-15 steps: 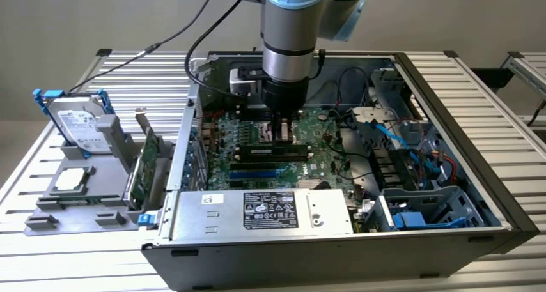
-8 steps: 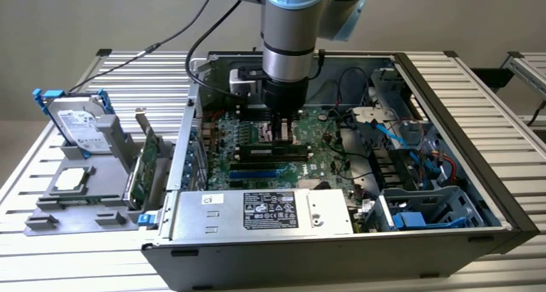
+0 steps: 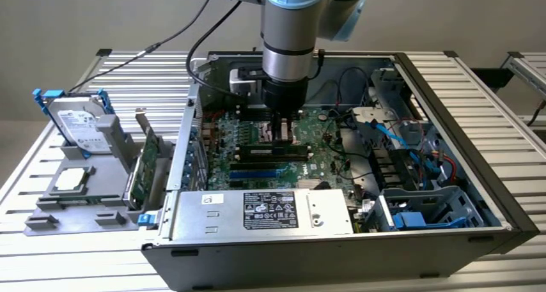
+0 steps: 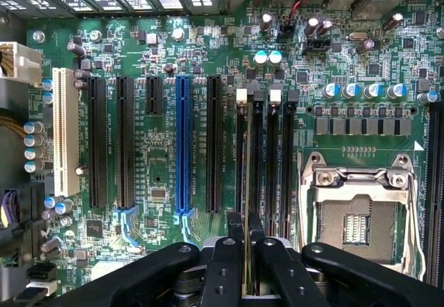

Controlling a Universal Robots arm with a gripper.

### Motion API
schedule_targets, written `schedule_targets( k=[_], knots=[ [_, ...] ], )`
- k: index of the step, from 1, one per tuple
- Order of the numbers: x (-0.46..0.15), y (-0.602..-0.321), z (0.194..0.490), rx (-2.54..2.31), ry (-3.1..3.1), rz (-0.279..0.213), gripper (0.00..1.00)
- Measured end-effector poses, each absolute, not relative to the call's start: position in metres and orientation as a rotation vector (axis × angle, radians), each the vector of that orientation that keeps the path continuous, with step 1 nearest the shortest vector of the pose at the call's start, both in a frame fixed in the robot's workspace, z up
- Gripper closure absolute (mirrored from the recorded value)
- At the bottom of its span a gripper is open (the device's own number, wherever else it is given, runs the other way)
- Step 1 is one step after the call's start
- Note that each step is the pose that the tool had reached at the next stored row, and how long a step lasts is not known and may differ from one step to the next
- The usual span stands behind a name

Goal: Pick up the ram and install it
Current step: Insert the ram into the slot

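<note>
My gripper (image 3: 283,131) reaches straight down into the open computer case (image 3: 477,177), over the green motherboard (image 4: 159,161). It is shut on the ram (image 4: 246,182), a thin green stick seen edge-on between the black fingers (image 4: 223,265) in the wrist view. The stick runs lengthwise along the row of black memory slots (image 4: 267,161) and lines up with the slot that has a white latch. In the exterior view the ram (image 3: 273,153) shows as a long dark strip just under the gripper, low over the board. Whether it sits in the slot I cannot tell.
The CPU socket (image 4: 354,210) lies beside the memory slots, and a blue expansion slot (image 4: 182,147) on their other side. The power supply (image 3: 265,209) fills the case front. Cables (image 3: 401,138) and a drive cage (image 3: 418,209) sit at the exterior view's right. A hard drive (image 3: 81,122) and expansion card (image 3: 147,161) stand outside.
</note>
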State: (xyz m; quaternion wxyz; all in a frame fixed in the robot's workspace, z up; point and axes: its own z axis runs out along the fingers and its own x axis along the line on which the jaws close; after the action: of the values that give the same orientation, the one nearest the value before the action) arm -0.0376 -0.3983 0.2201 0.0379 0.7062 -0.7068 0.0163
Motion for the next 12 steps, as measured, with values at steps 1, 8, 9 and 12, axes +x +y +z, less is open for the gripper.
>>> schedule_targets(
  k=[1, 8, 9, 12],
  knots=[
    [-0.0376, -0.3983, 0.2201, 2.166, -2.167, 0.052, 0.86],
    [-0.0376, -0.3979, 0.2203, 2.166, -2.161, 0.06, 0.86],
    [-0.0376, -0.3978, 0.2203, 2.166, -2.16, 0.061, 0.86],
    [-0.0376, -0.3977, 0.2203, 2.168, -2.158, 0.065, 0.86]
  ],
)
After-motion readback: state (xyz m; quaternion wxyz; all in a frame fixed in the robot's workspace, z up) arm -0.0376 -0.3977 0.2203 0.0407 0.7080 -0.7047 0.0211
